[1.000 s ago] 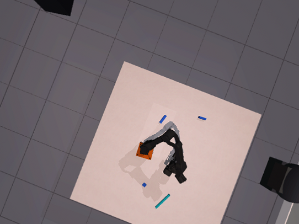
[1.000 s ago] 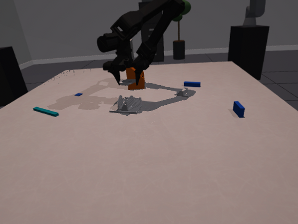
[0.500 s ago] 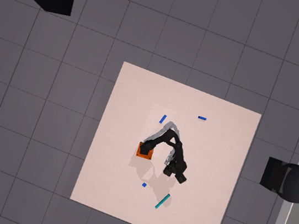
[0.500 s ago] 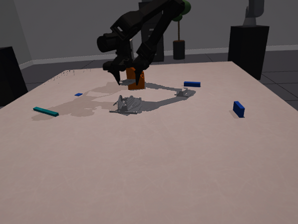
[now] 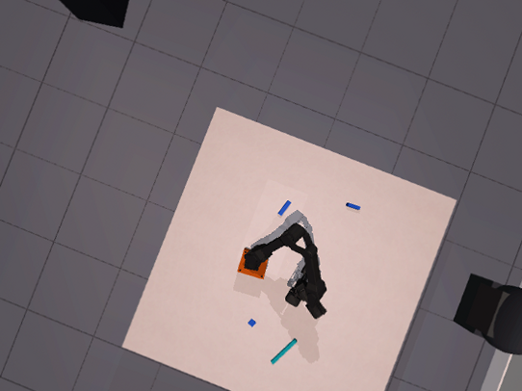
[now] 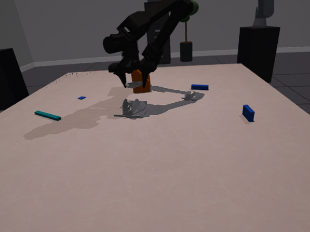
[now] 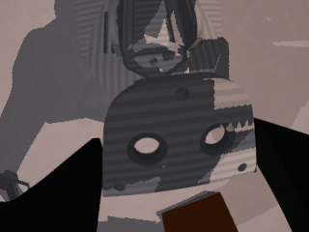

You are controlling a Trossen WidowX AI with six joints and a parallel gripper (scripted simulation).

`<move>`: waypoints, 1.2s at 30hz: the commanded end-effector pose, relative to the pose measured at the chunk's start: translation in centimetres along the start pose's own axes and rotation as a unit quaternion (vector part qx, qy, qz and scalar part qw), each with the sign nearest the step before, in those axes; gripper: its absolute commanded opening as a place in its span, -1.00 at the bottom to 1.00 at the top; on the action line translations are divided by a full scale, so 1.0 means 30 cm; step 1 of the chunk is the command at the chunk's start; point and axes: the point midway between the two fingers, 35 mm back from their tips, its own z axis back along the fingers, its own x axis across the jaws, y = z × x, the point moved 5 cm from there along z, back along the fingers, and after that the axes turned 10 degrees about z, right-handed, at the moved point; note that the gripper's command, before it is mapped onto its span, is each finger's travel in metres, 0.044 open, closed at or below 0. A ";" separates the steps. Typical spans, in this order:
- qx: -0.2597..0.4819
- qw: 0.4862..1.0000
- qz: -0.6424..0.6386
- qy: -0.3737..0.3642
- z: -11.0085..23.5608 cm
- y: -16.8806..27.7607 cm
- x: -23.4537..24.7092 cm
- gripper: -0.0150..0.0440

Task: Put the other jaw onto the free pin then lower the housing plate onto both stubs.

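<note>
My gripper (image 6: 134, 86) (image 7: 175, 135) is shut on the grey housing plate (image 6: 133, 83) (image 7: 169, 169), one finger at each side edge. The plate is held above the table, roughly level, with its two round holes facing the wrist camera. The grey jaw assembly (image 6: 135, 106) (image 7: 137, 24) stands on the table, apart from the plate in the exterior view and beyond its far edge in the wrist view. The plate and shadows hide part of it. I cannot tell whether both jaws sit on their pins or the teeth mesh. The stubs are not clearly visible.
An orange block (image 5: 259, 273) (image 6: 142, 88) (image 7: 200, 217) stands behind the gripper in the exterior view. A small grey part (image 6: 190, 95) lies to its right. Blue blocks (image 5: 284, 208) (image 5: 353, 206) (image 6: 247, 113) and a teal bar (image 5: 284, 351) (image 6: 47, 115) lie farther out.
</note>
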 end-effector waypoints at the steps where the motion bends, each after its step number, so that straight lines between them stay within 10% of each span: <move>1: 0.001 1.000 -0.003 -0.001 -0.002 0.004 0.001 0.70; 36: 0.001 1.000 -0.005 -0.001 -0.038 0.003 0.005 0.70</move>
